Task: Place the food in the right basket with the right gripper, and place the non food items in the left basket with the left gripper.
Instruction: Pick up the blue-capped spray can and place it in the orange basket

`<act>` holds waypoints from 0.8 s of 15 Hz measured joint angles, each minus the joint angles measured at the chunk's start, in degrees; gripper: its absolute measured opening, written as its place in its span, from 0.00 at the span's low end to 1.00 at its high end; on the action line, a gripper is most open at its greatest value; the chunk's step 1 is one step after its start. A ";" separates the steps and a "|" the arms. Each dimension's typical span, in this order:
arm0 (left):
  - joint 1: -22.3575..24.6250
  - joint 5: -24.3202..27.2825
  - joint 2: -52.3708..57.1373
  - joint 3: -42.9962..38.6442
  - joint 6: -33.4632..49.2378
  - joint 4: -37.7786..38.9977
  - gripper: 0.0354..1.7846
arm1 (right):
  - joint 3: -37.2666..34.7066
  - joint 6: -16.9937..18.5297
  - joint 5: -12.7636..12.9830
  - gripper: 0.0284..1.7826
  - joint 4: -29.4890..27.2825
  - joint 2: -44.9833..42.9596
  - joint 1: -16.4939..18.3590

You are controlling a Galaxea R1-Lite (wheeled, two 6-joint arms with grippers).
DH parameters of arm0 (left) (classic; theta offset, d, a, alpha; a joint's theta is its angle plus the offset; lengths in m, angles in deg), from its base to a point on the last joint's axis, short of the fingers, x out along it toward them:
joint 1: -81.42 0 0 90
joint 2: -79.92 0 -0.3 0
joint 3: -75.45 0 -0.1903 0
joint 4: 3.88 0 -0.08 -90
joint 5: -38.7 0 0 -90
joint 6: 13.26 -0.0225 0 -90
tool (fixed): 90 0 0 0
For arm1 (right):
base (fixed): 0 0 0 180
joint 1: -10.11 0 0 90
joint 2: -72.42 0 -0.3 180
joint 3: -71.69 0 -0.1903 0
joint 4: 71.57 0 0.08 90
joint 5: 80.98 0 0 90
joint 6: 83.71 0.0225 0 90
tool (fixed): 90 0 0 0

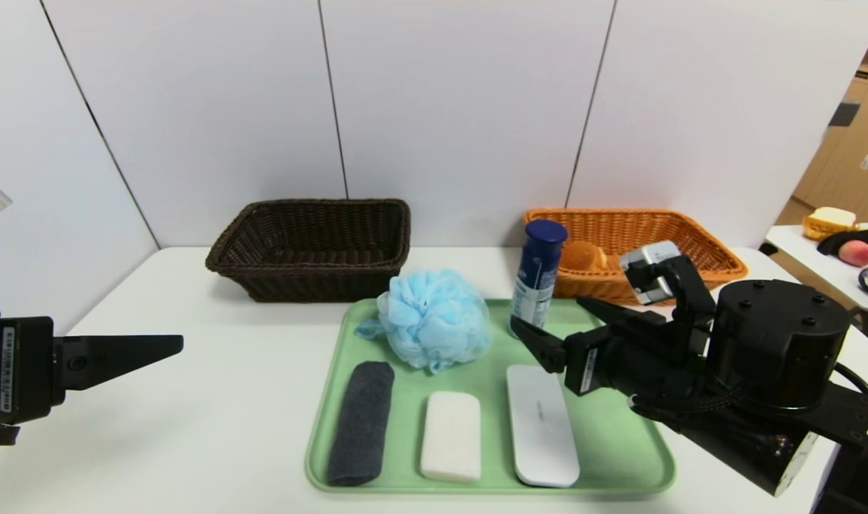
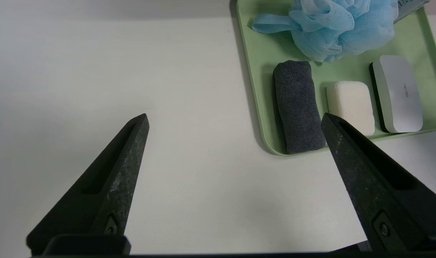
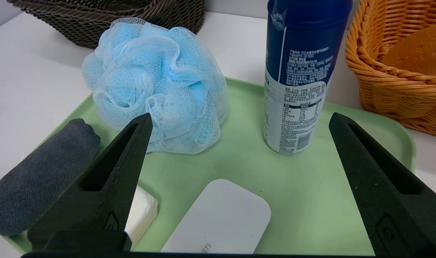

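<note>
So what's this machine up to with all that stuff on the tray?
It is sorting. A bun already lies in the orange basket; the dark basket looks empty. The right tool hovers open over the green tray, holding nothing. The left tool waits open beside the tray.

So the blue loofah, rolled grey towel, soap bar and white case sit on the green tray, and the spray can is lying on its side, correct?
Not quite: the spray can stands upright on the green tray, as the right wrist view shows. The rest holds.
</note>
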 joint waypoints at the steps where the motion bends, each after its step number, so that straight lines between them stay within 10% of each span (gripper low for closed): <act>1: 0.00 0.00 0.00 0.09 -0.01 0.00 0.94 | -0.04 -0.04 -0.01 0.95 1.39 1.16 0.04; 12: 0.02 0.16 -0.05 0.09 -0.12 0.06 0.94 | 0.29 -5.00 0.60 0.95 14.97 10.89 1.05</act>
